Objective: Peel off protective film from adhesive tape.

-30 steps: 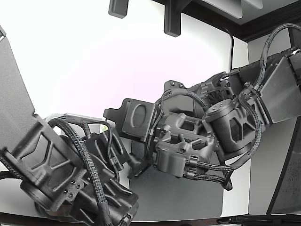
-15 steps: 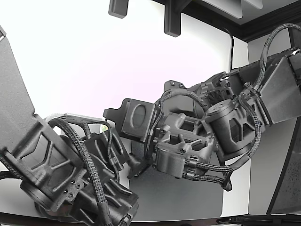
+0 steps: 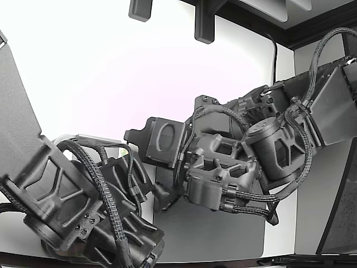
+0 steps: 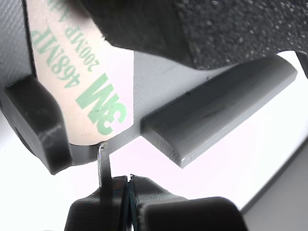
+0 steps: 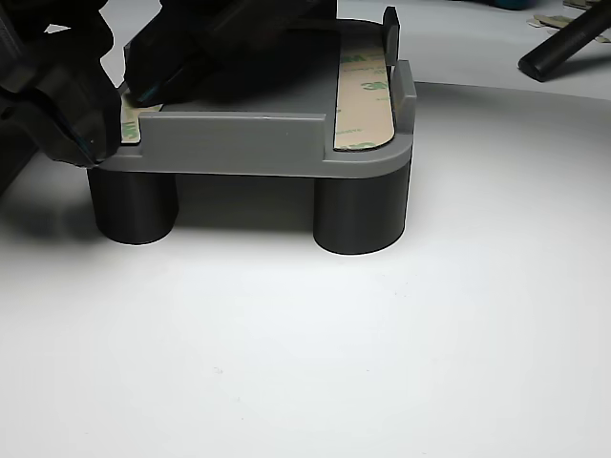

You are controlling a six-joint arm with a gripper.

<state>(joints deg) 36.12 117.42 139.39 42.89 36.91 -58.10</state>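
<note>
The adhesive tape [image 4: 91, 91] is a beige strip with green 3M print on its protective film, lying in a grey fixture [image 4: 216, 106]. My gripper [image 4: 126, 185] sits just past the strip's rounded end, its jaws closed to a thin seam. A thin metal blade [image 4: 103, 161] on it touches the film's end edge, and no film is lifted. In the other view the dark gripper [image 5: 100, 110] covers the near end of that strip [image 5: 131, 125]. A second taped strip [image 5: 364, 100] lies on the fixture's far side. In the exterior view the arms hide the tape.
The fixture [image 5: 258, 143] stands on round dark legs [image 5: 361, 210] on a white table. A second arm [image 3: 72, 201] crowds in at the exterior view's left, above a grey mat [image 3: 223, 229]. A black rod [image 5: 568, 43] lies behind the fixture.
The wrist in the exterior view has moved slightly to the right. The other arm has stayed put.
</note>
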